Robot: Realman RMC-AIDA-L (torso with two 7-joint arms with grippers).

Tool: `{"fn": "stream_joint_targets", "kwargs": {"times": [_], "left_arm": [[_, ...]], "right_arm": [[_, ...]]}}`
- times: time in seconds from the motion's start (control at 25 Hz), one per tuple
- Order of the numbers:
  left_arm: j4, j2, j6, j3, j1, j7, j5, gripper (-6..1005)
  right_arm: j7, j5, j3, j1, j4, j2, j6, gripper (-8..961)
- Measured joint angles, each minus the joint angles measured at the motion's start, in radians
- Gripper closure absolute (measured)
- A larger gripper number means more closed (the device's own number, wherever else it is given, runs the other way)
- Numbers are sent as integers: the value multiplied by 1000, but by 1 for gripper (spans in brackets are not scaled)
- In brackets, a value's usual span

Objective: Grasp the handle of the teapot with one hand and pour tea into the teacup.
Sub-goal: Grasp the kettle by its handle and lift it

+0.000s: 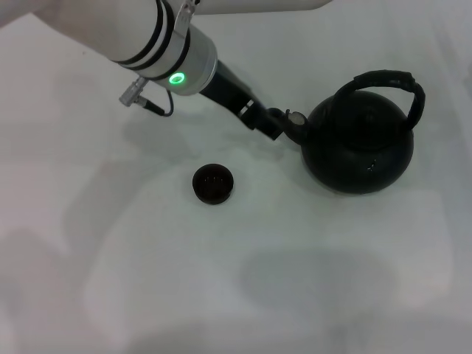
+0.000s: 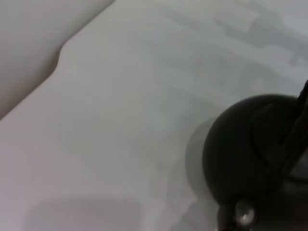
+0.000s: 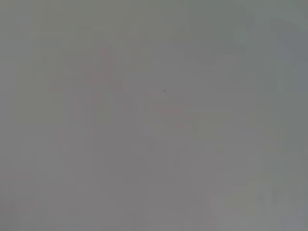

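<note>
So your left arm reaches in from the upper left of the head view, green light glowing on the wrist, and the left hand sits right up against the spout side of the teapot. You can't tell from any view whether that hand is wide or narrow, the dark tip just blends into the pot. Moving across: the teacup sits on the white bench near the middle, below the arm and well apart from the teapot on its right, and it looks untouched. The teapot stands upright on the right side of the bench with the handle arching over the top, and nothing is on that hoop now. In the left wrist view the teapot fills one corner, close up. The right hand doesn't show anywhere; its wrist view is just blank grey. So I'd say you're near the end: handle not grasped now, pot not lifted, no pour going on. Little is left but drawing the arm back. No brands, labels or writing readable anywhere.
</note>
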Motion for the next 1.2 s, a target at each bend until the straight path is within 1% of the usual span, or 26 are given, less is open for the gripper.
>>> {"fn": "stream_joint_targets", "kwargs": {"times": [0.2,0.36,0.48,0.64,0.68,0.76,0.8,0.88,1.0,1.2], "left_arm": [[12,0,-43,-17,14,51,-46,128],[67,0,-154,-35,89,98,-68,127],[92,-1,-282,-45,163,127,-94,127],[97,1,-502,-46,273,137,-186,127],[97,1,-542,-45,290,141,-203,127],[75,-1,-702,-36,356,194,-275,128],[75,-1,-702,-36,356,194,-275,128],[41,-2,-799,-33,381,226,-338,128],[-18,0,-910,-25,404,249,-431,127],[-86,0,-1085,3,436,258,-543,128]], "right_arm": [[-1,0,0,1,-2,0,0,110],[-2,0,0,2,-2,0,0,110],[-3,0,0,2,0,0,0,110],[-3,0,0,1,0,0,0,110],[-4,0,0,2,0,0,0,110],[-6,0,0,2,0,0,-1,110],[-7,0,0,2,0,0,-1,110],[-8,0,0,3,0,0,-5,110],[-8,0,0,3,-4,0,-12,110],[-8,0,0,3,-3,0,-13,109]]}}
